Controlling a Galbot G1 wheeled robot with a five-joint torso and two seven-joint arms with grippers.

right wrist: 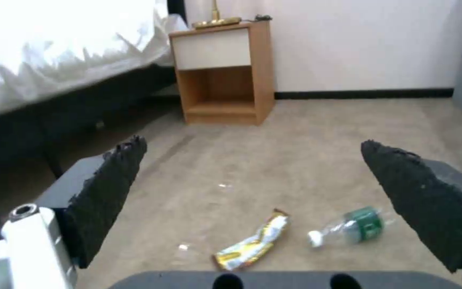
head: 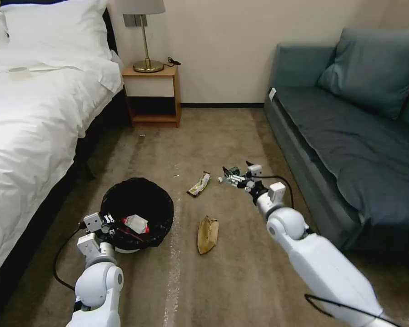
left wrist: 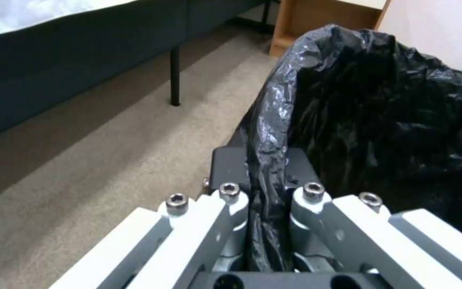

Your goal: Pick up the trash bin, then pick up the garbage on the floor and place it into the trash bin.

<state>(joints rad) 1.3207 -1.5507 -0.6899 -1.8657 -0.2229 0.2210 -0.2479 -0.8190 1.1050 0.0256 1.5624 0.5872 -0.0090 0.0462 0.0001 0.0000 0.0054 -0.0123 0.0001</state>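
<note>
trash bin (head: pixel 138 213), lined with a black bag, is sitting low over the carpet (head: pixel 241 272) between the bed (head: pixel 32 118) and the sofa (head: pixel 350 136); whether it is touching the carpet cannot be told. the left gripper (head: pixel 110 225) is gripping the bin's near rim, its fingers (left wrist: pixel 231 208) clamped together on the fold of black liner. a red snack packet (head: pixel 135 223) is lying inside the bin. the right gripper (head: pixel 235 174) is reaching out above the floor, its fingers (right wrist: pixel 108 192) standing wide apart and holding nothing. the small clear green-labelled bottle (right wrist: pixel 349 230) is lying on its side on the carpet just beneath this gripper. the yellow-black wrapper (head: pixel 199 184) is lying just beside the bottle, on the bin's side of it. the brown paper bag (head: pixel 207 234) is lying flat on the carpet nearer the robot, between the two arms. a wooden nightstand (head: pixel 152 93) carrying a brass lamp (head: pixel 146 41) is standing against the far wall beside the bed.
</note>
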